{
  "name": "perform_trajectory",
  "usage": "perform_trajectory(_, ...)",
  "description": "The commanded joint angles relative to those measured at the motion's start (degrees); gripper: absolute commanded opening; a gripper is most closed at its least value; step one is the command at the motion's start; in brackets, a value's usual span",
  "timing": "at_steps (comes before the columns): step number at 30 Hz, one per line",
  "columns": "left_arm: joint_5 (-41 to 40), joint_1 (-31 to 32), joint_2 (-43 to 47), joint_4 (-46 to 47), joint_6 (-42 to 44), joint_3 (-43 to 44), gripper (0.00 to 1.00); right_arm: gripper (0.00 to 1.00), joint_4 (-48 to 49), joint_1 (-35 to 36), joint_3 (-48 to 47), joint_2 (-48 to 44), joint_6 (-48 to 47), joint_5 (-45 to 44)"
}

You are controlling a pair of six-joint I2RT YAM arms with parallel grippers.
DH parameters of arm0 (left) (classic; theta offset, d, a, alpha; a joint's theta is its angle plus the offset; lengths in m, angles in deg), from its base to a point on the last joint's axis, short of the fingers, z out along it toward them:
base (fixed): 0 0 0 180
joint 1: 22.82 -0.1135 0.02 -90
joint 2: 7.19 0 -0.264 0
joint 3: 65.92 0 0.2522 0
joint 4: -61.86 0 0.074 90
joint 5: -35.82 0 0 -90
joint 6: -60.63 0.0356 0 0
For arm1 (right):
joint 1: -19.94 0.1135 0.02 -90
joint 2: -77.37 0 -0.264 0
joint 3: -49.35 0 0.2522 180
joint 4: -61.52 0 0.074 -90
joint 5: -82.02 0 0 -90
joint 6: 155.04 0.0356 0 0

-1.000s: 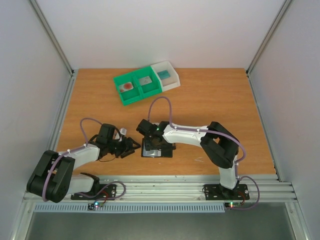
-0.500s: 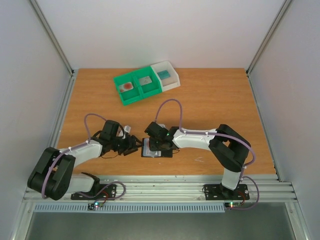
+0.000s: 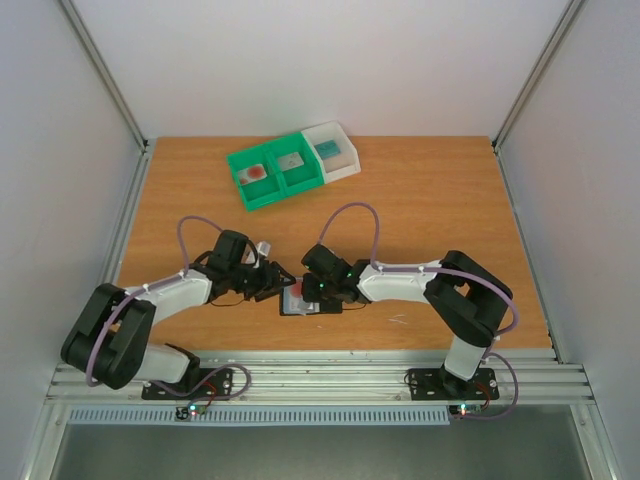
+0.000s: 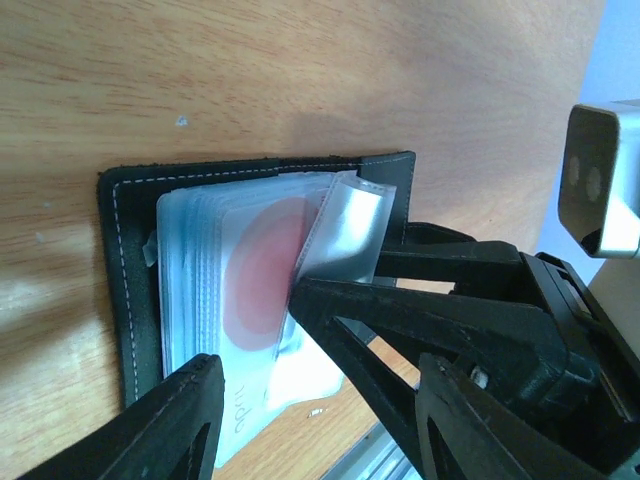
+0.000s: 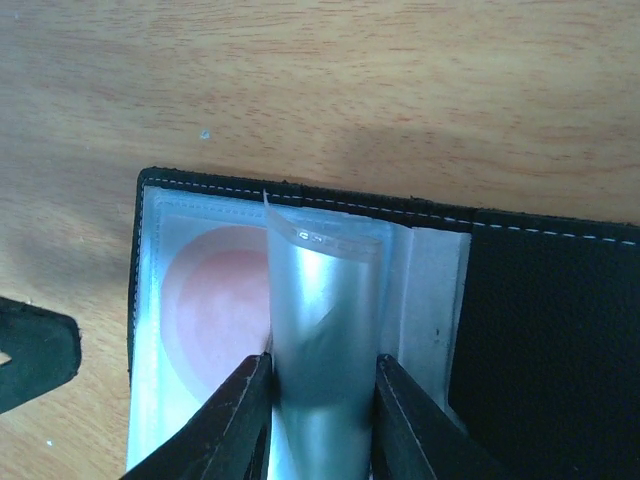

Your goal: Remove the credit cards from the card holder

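Two grippers meet at the open card holder (image 5: pixel 540 320): right gripper (image 5: pixel 320 385) pinching its curled clear sleeve (image 5: pixel 325 300), left gripper (image 4: pixel 322 370) spread, grasping nothing, by a red-blotched credit card (image 5: pixel 215 300).

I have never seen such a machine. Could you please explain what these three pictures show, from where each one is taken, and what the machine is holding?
These are two robot arms, bolted at the near edge of a wooden table. The wide picture is taken from above and behind them. The other two come from small cameras on the wrists, so each one shows its own fingers.

On the table lies an open black card holder. At the far side stand green bins and a white bin.

The right hand pinches a clear plastic sleeve of the holder and bends it up. Beneath it lies a card with a red blotch. The left hand is open at the holder's edge and grips nothing.
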Motion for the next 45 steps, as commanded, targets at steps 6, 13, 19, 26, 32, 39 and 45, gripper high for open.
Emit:
perform_trajectory(6,0.2,0.3,-6.2,7.6,-2.2,4.0,0.58,0.28,5.5,-1.0,3.6,0.2,-0.2,4.6)
perform_trajectory(13,3.5,0.3,-12.0,13.9,-5.9,5.9,0.59,0.29,9.8,-1.2,5.2,-0.8,-0.1,5.2)
perform_trajectory(19,3.2,0.4,-13.3,14.5,-6.0,5.9,0.59,0.3,13.7,-1.3,5.9,1.0,0.3,6.5)
perform_trajectory(26,5.1,1.4,-13.7,17.3,-8.8,4.2,0.6,0.43,16.6,-1.3,8.5,-1.8,-0.2,4.9)
perform_trajectory(32,6.9,2.6,-13.6,21.5,-13.0,3.5,0.6,0.55,14.6,-1.3,10.1,-5.6,-0.4,3.5)
perform_trajectory(39,7.5,5.0,-13.7,26.3,-17.8,3.8,0.6,0.66,8.7,-1.3,12.5,-12.8,-1.9,1.1)
perform_trajectory(45,6.7,6.3,-14.1,25.7,-18.0,4.9,0.6,0.65,2.6,-1.2,12.5,-17.5,-3.5,-0.2)
